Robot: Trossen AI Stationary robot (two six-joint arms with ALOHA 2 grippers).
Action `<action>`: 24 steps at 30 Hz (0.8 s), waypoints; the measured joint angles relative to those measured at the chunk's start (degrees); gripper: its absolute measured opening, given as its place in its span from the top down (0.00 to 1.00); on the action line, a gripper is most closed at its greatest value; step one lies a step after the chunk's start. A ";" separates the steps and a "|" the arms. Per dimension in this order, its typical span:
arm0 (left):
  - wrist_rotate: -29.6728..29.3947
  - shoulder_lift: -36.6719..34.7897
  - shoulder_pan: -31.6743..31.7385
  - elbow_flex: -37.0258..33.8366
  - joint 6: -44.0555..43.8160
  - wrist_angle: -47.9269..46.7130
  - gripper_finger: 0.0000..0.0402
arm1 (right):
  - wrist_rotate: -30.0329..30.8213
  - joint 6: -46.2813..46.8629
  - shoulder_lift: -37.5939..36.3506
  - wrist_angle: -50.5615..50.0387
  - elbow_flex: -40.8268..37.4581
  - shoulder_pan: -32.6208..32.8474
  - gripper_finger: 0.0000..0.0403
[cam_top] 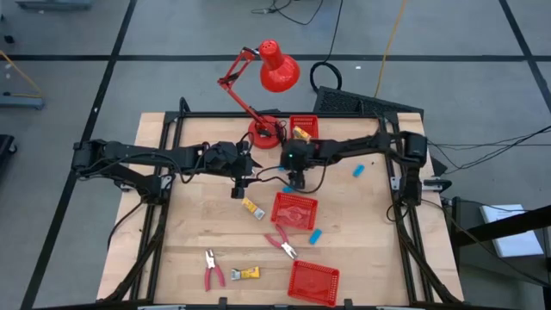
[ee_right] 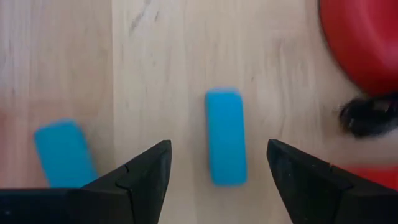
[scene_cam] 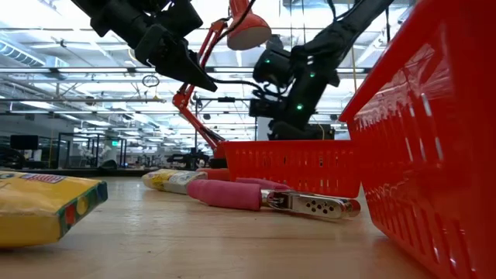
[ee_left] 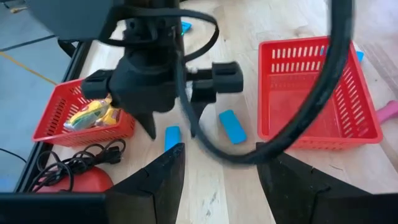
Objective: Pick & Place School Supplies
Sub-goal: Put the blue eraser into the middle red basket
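Right tool (ee_right: 217, 177): spread wide, poised straight above a blue eraser (ee_right: 225, 137), empty. Eraser flat on the table (ee_right: 161, 56), long axis running between the two fingers (ee_right: 140, 171), just beside the lamp base (ee_right: 364, 43); a second eraser (ee_right: 62, 152) near it, on the side away from the base. Likely light, rubbery, slightly yielding, grippy rather than slick; no fragility to fear. Best taken across the short width, mid-length, fingers down to the wood, since the block sits low. Risk: nudging or tipping on closing if off-centre.

Left tool (ee_left: 214, 171): also spread, empty, hovering close to the left of the right tool, higher up.

Middle basket (cam_top: 294, 209) nearby, beyond the erasers from the lamp base.
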 joint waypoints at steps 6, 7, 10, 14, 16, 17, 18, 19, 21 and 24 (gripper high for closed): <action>0.00 0.00 0.04 0.00 0.02 0.07 0.51 | -0.09 -0.59 0.10 -0.98 -0.02 -0.12 0.40; 0.00 0.00 0.05 0.00 0.02 0.07 0.51 | -0.11 -0.62 0.02 -1.00 -0.02 -0.22 0.40; 0.00 0.00 0.07 0.00 0.00 0.46 0.51 | -1.64 -0.60 0.03 -1.68 -0.02 -0.90 0.41; 0.00 0.00 0.07 0.00 -0.01 0.66 0.51 | -2.89 -0.44 0.03 -1.74 -0.02 -1.60 0.41; 0.00 0.00 0.07 0.00 -0.02 0.66 0.51 | -2.91 -0.45 0.03 -1.75 -0.02 -1.74 0.41; 0.00 0.00 0.07 0.00 -0.02 0.66 0.51 | -2.95 -0.56 0.03 -1.78 -0.02 -1.91 0.41; 0.00 0.00 0.09 0.00 -0.02 0.68 0.51 | -3.03 -0.58 0.03 -1.79 -0.02 -1.98 0.41; 0.00 0.00 0.09 0.00 -0.02 0.72 0.51 | -3.15 -0.62 0.03 -1.77 -0.02 -2.15 0.41; 0.00 0.00 0.09 0.00 -0.02 0.79 0.51 | -3.95 -0.82 0.03 -1.89 -0.02 -2.42 0.41; 0.00 0.00 0.09 0.00 -0.04 0.79 0.51 | -4.49 -1.15 0.03 -1.92 -0.02 -2.62 0.41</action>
